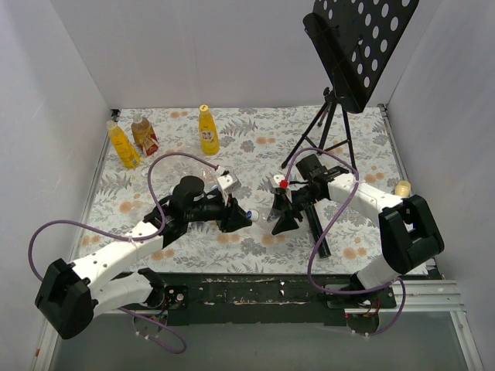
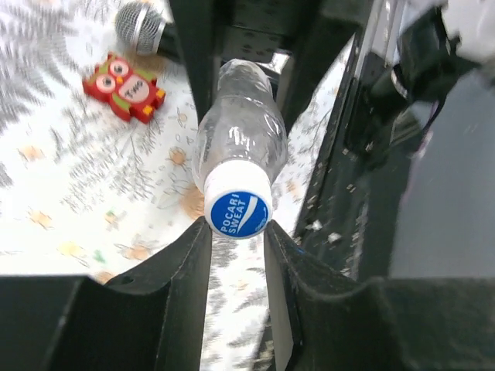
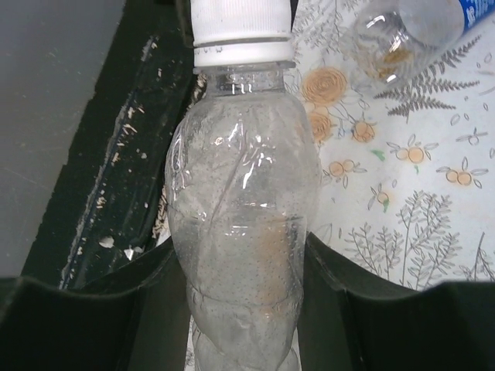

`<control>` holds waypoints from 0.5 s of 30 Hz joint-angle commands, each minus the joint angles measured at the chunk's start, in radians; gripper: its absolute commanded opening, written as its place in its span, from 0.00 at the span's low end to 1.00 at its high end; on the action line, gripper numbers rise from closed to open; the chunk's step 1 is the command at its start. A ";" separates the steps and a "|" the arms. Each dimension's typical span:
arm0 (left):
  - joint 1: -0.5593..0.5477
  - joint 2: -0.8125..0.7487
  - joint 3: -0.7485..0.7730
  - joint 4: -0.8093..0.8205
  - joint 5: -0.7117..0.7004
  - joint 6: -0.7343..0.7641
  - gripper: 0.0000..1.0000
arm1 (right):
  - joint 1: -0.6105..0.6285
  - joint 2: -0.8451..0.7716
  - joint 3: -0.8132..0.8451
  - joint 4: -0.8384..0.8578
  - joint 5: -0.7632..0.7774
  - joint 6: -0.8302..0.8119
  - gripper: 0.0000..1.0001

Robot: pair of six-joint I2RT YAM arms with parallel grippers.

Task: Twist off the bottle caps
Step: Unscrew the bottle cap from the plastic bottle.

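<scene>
A clear bottle (image 3: 244,224) lies level between my two grippers. My right gripper (image 3: 244,267) is shut on its body, one finger on each side. Its bottle cap (image 2: 237,212) is white with a blue printed top and points toward the left wrist camera. My left gripper (image 2: 237,232) is shut on that cap, its fingertips (image 2: 199,236) pressing both sides. In the top view the left gripper (image 1: 241,218) and right gripper (image 1: 280,213) face each other mid-table, with the cap (image 1: 254,217) between them. The cap's white ribbed side (image 3: 241,31) shows in the right wrist view.
Two yellow bottles (image 1: 124,147) (image 1: 208,130) and a brown bottle (image 1: 145,135) stand at the back left. A tripod stand (image 1: 340,116) rises at the back right. A red owl toy (image 2: 124,86) and a microphone head (image 2: 143,27) lie nearby. Another clear bottle (image 3: 402,31) rests close by.
</scene>
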 commanded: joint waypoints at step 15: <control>-0.006 -0.114 -0.010 0.098 0.094 0.430 0.73 | -0.010 -0.018 0.014 -0.031 0.022 0.020 0.09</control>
